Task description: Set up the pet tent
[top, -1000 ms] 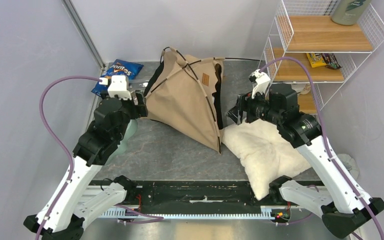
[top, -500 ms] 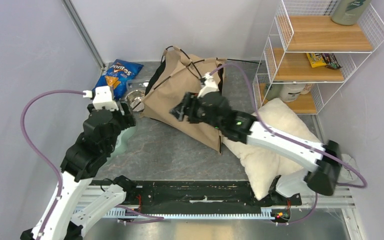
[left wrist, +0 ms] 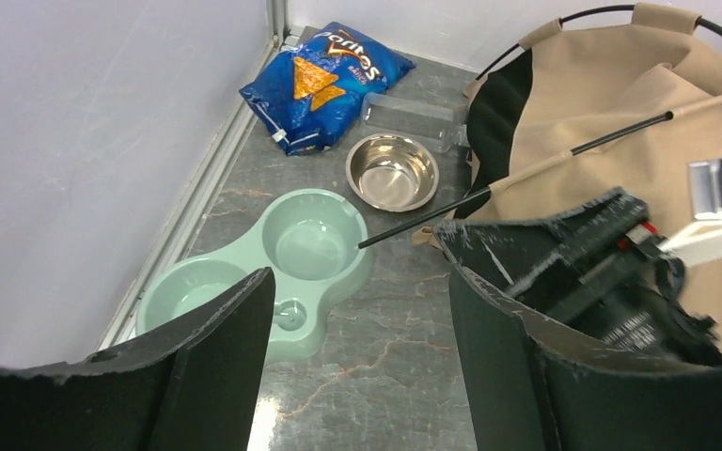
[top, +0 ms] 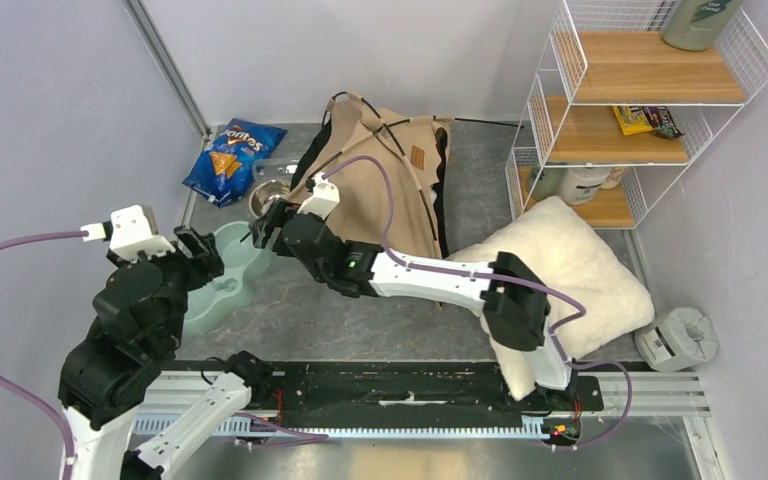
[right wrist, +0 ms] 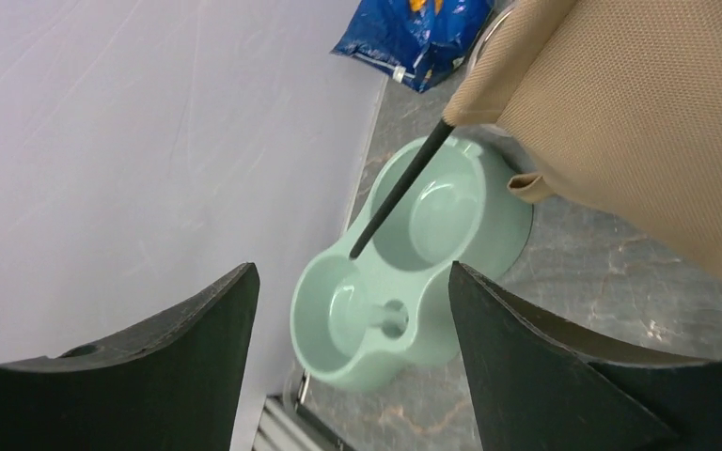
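Note:
The pet tent (top: 380, 185) is tan canvas with thin black poles and a small brown label; it stands partly slumped at the back centre. One black pole end (left wrist: 414, 224) sticks out of its left corner over a green double bowl (left wrist: 273, 263). My right gripper (top: 263, 228) reaches across the tent's front to that corner, open and empty; in the right wrist view (right wrist: 353, 348) the pole (right wrist: 400, 193) and the canvas (right wrist: 639, 113) lie ahead of it. My left gripper (top: 205, 262) is open and empty above the floor near the green bowl, and shows in the left wrist view (left wrist: 357, 366).
A steel bowl (top: 265, 198) and a blue chip bag (top: 228, 160) lie left of the tent. A fluffy white pillow (top: 560, 280) lies at the right. A wire shelf (top: 640, 100) stands at the back right. A grey spool (top: 678, 338) sits near the right edge.
My right arm has swung left across the tent's front to its left corner. My left arm has drawn back toward the near left, uncovering the green bowl. The tent has sagged a little.

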Available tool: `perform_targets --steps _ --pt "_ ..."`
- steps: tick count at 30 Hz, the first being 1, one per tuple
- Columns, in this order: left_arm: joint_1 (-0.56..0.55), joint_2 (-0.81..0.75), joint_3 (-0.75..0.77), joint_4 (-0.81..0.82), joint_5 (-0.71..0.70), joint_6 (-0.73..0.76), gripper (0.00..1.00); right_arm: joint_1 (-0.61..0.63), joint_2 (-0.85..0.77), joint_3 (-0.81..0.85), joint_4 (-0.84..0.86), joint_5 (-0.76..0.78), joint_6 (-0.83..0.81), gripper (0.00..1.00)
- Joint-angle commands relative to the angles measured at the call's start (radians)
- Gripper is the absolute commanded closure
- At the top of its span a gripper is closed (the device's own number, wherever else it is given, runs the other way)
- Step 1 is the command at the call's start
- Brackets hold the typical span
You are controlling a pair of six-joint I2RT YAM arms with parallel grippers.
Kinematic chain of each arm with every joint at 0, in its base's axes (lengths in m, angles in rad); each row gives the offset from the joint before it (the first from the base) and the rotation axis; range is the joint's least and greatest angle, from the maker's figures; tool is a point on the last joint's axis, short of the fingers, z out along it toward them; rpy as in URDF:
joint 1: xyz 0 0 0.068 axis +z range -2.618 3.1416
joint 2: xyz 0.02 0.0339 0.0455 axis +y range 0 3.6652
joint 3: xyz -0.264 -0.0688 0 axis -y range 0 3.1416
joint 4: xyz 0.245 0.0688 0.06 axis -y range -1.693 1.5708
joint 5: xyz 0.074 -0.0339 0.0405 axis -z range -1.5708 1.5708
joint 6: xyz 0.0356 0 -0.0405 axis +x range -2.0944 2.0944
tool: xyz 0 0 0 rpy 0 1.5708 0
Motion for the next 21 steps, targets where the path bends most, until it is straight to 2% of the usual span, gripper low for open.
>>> perform_targets --steps 1,10,14,16,18,21 --pt "0.005 -0.020 0.023 -0.058 -0.027 -0.014 0.26 -0.009 0.106 0.109 0.105 0.153 0.043 0.22" --pt "0.004 -0.029 0.023 -0.060 -0.016 0.042 0.26 -0.023 0.279 0.266 0.198 0.239 -0.038 0.38" --pt "0.004 -0.040 0.018 -0.059 -0.028 0.061 0.26 -0.033 0.265 0.244 0.208 0.249 -0.038 0.65" --pt "0.005 -0.052 0.008 -0.058 -0.027 0.063 0.26 -0.033 0.221 0.187 0.229 0.248 -0.038 0.84" --pt "0.003 -0.062 -0.004 -0.052 -0.014 0.057 0.26 -0.034 0.159 0.113 0.250 0.240 -0.036 0.98" --pt "0.003 -0.084 -0.038 -0.031 0.011 0.035 0.25 -0.033 0.048 0.023 0.241 0.215 -0.026 1.00"
